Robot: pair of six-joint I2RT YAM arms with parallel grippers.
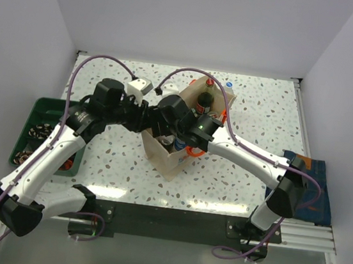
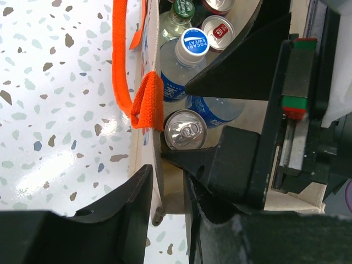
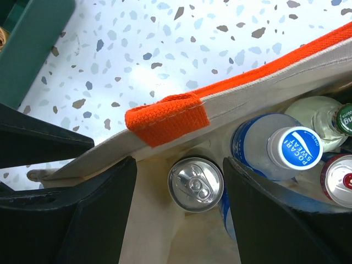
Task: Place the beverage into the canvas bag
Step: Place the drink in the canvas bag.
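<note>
The beverage, a silver-topped can (image 3: 195, 184), stands upright inside the canvas bag (image 1: 166, 160), in the corner under the orange side tab (image 3: 165, 118). My right gripper (image 3: 179, 171) hangs over it, open. Its two fingers flank the can top with a gap on each side. The can (image 2: 185, 130) also shows in the left wrist view, between the right gripper's black fingers (image 2: 231, 74). My left gripper (image 2: 166, 181) straddles the bag's canvas wall (image 2: 158, 181) at its rim. The outer finger lies against the canvas and the inner finger stands off it, so it is open.
Inside the bag are also a Pocari Sweat bottle (image 3: 294, 148), a green-capped bottle (image 3: 322, 118) and a red-topped can (image 2: 219, 30). An orange strap handle (image 2: 122, 60) hangs outside the bag. A green tray (image 1: 43, 115) sits at the far left and a blue cloth (image 1: 314, 187) at the right.
</note>
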